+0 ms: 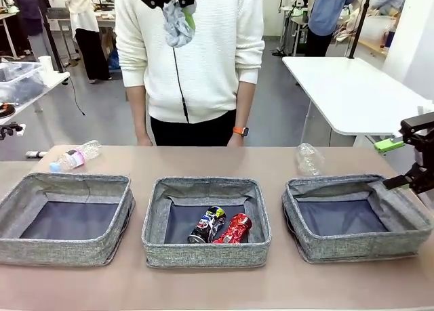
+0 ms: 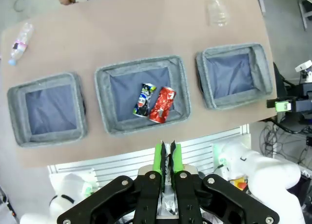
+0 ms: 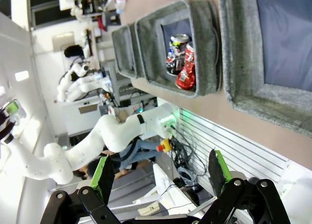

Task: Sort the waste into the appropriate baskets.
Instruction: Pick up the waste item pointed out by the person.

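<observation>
Left hand (image 2: 166, 151) pinches paper wad (image 1: 178, 26) — high above tan table (image 1: 203, 158).

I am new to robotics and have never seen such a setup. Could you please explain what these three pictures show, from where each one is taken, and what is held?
Two white robot arms work at a table, opposite a person. The front picture looks across the table from the robot's side. The other two come from a camera on each arm's wrist, looking along its fingers.

Three grey baskets stand in a row: left basket, middle basket, right basket. The middle one contains a dark printed can and a crushed red can. Behind them lie a pink-labelled bottle and a plain clear bottle.

The left gripper, high above the table, is shut on a crumpled paper wad. The right gripper is open and holds nothing.
</observation>
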Robot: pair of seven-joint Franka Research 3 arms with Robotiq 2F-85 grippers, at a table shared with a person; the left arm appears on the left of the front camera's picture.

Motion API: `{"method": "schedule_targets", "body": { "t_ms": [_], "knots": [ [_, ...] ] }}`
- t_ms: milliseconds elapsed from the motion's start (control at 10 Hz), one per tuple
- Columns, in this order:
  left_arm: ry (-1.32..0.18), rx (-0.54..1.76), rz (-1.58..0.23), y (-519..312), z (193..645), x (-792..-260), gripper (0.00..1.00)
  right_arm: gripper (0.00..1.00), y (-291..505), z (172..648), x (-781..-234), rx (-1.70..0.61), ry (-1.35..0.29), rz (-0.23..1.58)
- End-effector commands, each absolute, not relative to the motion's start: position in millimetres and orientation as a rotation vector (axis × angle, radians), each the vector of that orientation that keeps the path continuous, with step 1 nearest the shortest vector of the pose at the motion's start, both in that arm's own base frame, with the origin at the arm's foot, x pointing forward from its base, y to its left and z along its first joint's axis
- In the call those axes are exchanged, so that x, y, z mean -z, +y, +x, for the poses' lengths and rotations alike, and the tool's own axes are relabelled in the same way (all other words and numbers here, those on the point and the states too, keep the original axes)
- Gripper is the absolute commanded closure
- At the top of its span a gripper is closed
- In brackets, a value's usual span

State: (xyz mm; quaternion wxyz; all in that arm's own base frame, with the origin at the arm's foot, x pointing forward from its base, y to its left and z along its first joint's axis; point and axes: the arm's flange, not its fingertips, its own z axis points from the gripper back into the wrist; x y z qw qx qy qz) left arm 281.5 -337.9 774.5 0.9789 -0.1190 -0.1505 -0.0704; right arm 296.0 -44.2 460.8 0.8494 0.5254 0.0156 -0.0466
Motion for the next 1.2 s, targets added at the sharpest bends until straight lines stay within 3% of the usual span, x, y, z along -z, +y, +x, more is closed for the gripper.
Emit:
{"method": "schedule_targets", "body": {
  "t_ms": [0,200,300,1100],
  "knots": [
    [-0.279,0.109,-0.290,-341.7,281.0,-765.8,0.93,0.00,-42.7,298.7,-463.2,0.123,0.028,1.115],
    [-0.227,0.131,-0.399,-337.3,282.0,-767.9,0.93,0.00,-42.7,298.7,-463.2,0.123,0.028,1.115],
    [-0.279,0.137,-0.280,-344.7,284.6,-770.6,0.93,0.00,-42.7,298.7,-463.2,0.123,0.028,1.115],
    [-0.279,0.137,-0.280,-344.7,284.6,-770.6,0.93,0.00,-42.7,298.7,-463.2,0.123,0.028,1.115]
  ]
}}
